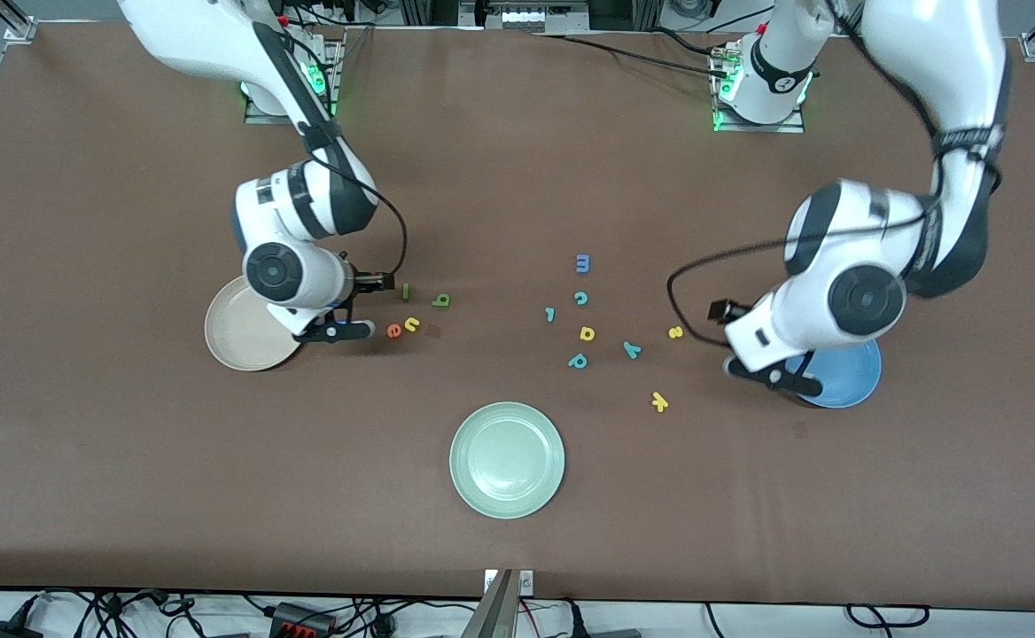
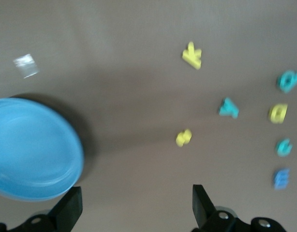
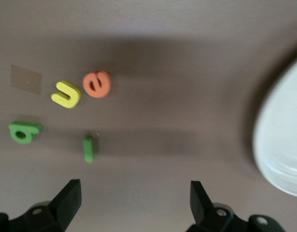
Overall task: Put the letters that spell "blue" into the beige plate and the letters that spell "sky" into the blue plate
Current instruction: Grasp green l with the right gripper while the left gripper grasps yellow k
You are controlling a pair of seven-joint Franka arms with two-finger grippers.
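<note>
The beige plate [image 1: 247, 330] [image 3: 284, 140] lies toward the right arm's end. Beside it my right gripper [image 1: 330, 330] [image 3: 134, 203] hangs open and empty over bare table, close to the dark-green "l" [image 1: 406, 291] [image 3: 89, 148], dark-green "b" [image 1: 440, 301] [image 3: 24, 132], yellow "u" [image 1: 411, 323] [image 3: 66, 93] and orange "e" [image 1: 393, 331] [image 3: 96, 83]. My left gripper [image 1: 776, 377] [image 2: 136, 208] is open and empty at the edge of the blue plate [image 1: 845, 377] [image 2: 32, 150]. The yellow "s" [image 1: 675, 332] [image 2: 183, 137], teal "y" [image 1: 631, 349] [image 2: 229, 108] and yellow "k" [image 1: 659, 401] [image 2: 192, 55] lie on the table near it.
A pale green plate [image 1: 507, 459] sits nearer the front camera, mid-table. Other letters cluster in the middle: blue "m" [image 1: 582, 263], teal "c" [image 1: 580, 299], a teal "l"-like piece [image 1: 550, 314], yellow "d" [image 1: 587, 333], teal "p" [image 1: 578, 361]. A small brown patch [image 1: 433, 330] lies beside the "u".
</note>
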